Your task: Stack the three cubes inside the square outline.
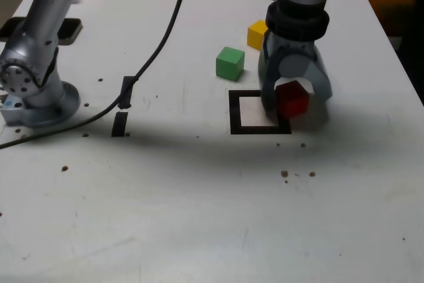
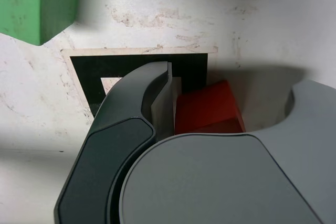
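Grey plastic jaws of the gripper [image 1: 291,97] stand a little wider than 1 cube, with the red cube [image 1: 292,98] between them; the wrist view shows one inner pad against or just beside the cube's side, but the far pad is hidden, so I cannot tell whether the grip is truly closed on it. The cube sits low over the table at the square outline's [image 1: 234,112] right edge in the exterior view — beside the frame, not yet centred in it; my guess is the arm is bringing it in as the base of the stack. The outline is black tape around a white interior, empty. The green cube [image 1: 230,63] and yellow cube [image 1: 257,34] wait just beyond, apart from each other — both matte, sharp-edged, untouched.
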`<action>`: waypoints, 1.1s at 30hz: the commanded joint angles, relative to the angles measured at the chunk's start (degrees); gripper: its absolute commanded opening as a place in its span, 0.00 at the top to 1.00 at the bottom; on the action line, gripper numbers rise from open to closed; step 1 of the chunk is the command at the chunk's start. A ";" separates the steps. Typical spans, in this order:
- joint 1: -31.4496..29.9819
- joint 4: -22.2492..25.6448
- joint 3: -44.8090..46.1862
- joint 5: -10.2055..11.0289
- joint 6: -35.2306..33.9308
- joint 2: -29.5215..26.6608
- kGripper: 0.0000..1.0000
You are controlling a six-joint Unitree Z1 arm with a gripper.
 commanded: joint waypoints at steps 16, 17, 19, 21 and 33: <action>-0.14 3.38 -1.34 -1.33 -0.05 -2.20 0.76; -0.14 4.00 -1.30 -1.22 -0.05 -2.70 0.76; -0.13 4.70 -1.13 -0.92 -0.05 -3.58 0.76; -0.13 5.17 -0.78 -0.63 -0.08 -4.55 0.76; -0.12 5.33 5.49 -1.67 -3.29 -8.76 0.76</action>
